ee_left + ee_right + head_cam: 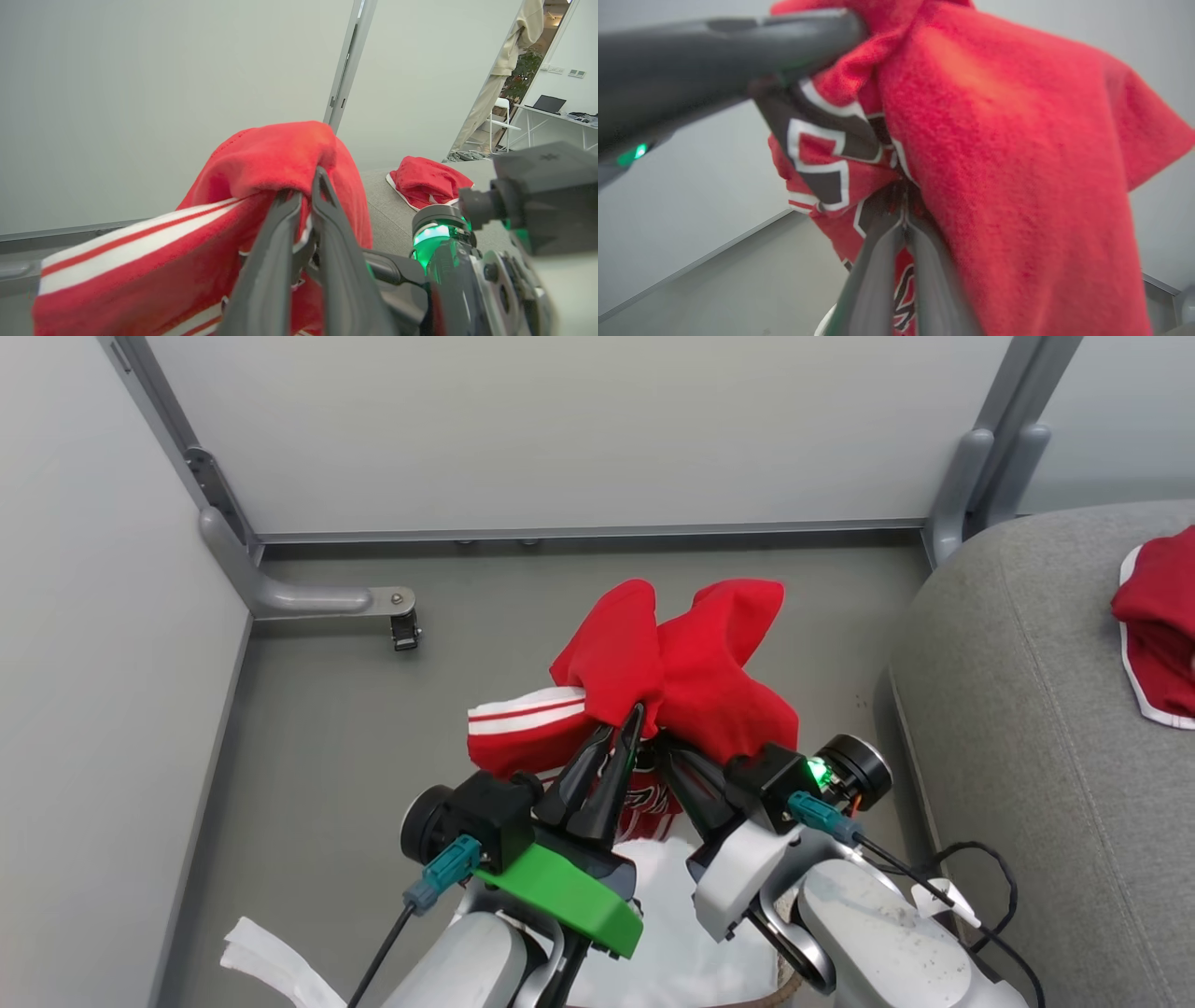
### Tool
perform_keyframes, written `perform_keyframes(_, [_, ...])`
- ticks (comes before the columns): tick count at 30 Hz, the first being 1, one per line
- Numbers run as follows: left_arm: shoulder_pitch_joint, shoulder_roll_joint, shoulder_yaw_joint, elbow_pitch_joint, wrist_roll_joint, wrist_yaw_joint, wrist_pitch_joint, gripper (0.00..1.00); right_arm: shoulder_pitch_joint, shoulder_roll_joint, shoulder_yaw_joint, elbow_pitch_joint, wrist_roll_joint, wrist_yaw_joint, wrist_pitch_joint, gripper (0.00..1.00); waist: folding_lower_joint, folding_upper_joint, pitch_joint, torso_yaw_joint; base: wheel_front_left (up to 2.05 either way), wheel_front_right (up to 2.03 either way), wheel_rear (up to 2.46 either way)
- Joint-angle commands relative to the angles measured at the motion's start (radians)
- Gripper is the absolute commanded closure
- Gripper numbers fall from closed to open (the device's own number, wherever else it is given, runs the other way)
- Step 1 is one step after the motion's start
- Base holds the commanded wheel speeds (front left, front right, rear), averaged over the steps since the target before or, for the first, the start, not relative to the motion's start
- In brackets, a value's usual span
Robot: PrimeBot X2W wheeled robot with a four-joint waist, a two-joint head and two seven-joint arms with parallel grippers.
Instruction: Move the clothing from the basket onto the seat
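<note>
A bright red jersey [686, 672] with white-striped trim and black lettering hangs bunched in the air above the basket [782, 980], whose white liner [672, 924] shows below it. My left gripper [625, 723] is shut on the jersey's striped edge, its fingertips [303, 189] sunk in the cloth [261, 158]. Close beside it, my right gripper [665, 747] is shut on the same jersey [994, 140], pinching it at the lettering [903, 217]. A second red garment [1158, 635] lies on the grey seat [1027, 756] to the right.
White partition walls enclose the grey floor [336, 737] on the left and far sides. A metal bracket foot [317, 600] juts from the left corner. A crumpled white piece [271, 961] lies at the lower left. A black cable [980, 859] loops by the seat.
</note>
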Motion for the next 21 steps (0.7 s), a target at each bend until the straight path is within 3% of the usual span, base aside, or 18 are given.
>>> perform_keyframes(1, [-0.015, 0.002, 0.001, -0.005, 0.006, -0.005, -0.004, 1.00, 0.015, -0.005, -0.008, 0.005, -0.007, -0.001, -0.002, 1.00, 0.0000, 0.0000, 0.001, -0.011, 0.00, 0.00, 0.00])
perform_keyframes(18, [-0.006, 0.002, -0.006, -0.008, 0.020, -0.020, -0.004, 1.00, 0.079, -0.005, -0.147, -0.149, -0.037, -0.001, -0.002, 1.00, 0.0000, 0.0000, 0.003, -0.076, 0.00, 0.00, 0.00])
perform_keyframes(19, [-0.008, 0.002, -0.003, -0.012, 0.023, -0.018, -0.004, 0.54, 0.082, -0.005, -0.154, -0.160, -0.039, -0.001, -0.002, 1.00, 0.0000, 0.0000, 0.004, -0.080, 0.00, 0.00, 0.00])
perform_keyframes(20, [-0.007, 0.002, -0.003, -0.011, 0.019, -0.016, -0.003, 0.19, 0.082, -0.005, -0.158, -0.172, -0.040, -0.001, -0.002, 1.00, 0.0000, 0.0000, 0.006, -0.085, 0.00, 0.00, 0.00])
perform_keyframes(21, [-0.008, 0.002, 0.001, -0.015, 0.021, -0.013, -0.002, 0.00, 0.083, -0.005, -0.160, -0.185, -0.043, -0.001, -0.002, 1.00, 0.0000, 0.0000, 0.008, -0.090, 0.00, 0.00, 0.00])
